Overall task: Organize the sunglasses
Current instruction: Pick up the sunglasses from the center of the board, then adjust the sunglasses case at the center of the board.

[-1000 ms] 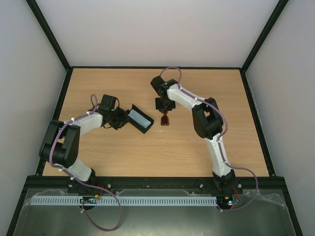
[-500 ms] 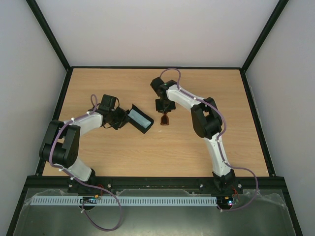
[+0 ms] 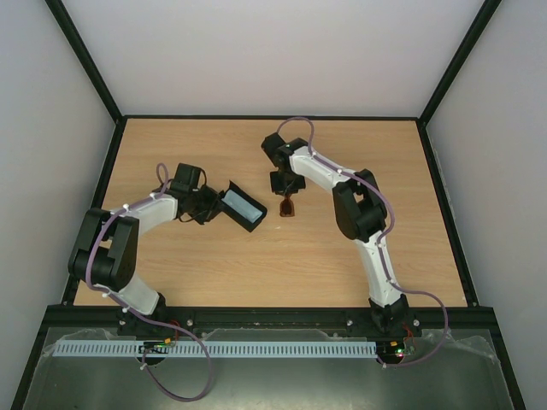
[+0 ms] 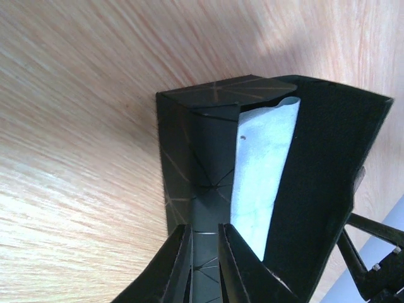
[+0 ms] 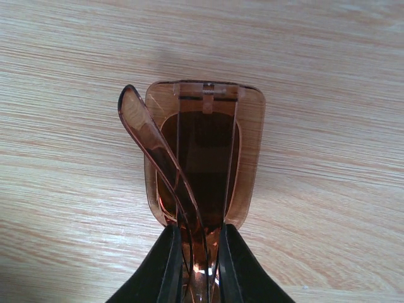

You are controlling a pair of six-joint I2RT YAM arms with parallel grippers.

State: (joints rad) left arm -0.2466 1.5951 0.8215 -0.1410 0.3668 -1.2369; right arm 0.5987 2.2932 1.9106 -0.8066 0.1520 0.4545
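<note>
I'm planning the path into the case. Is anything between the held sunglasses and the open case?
Nothing visible: only bare table separates the sunglasses, in the right pincer, from the black case held by the left pincer. A light blue cloth lies inside the case.

The sunglasses [image 5: 202, 158] are glossy translucent plastic, the table [image 5: 328, 76] matt wood grain, the case [image 4: 189, 158] matt black, its cloth [image 4: 265, 164] smooth

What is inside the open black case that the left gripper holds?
Inside the black case lies a light blue cloth. The cloth covers the lining, so anything beneath it cannot be seen. The sunglasses are outside, held in the right gripper.
</note>
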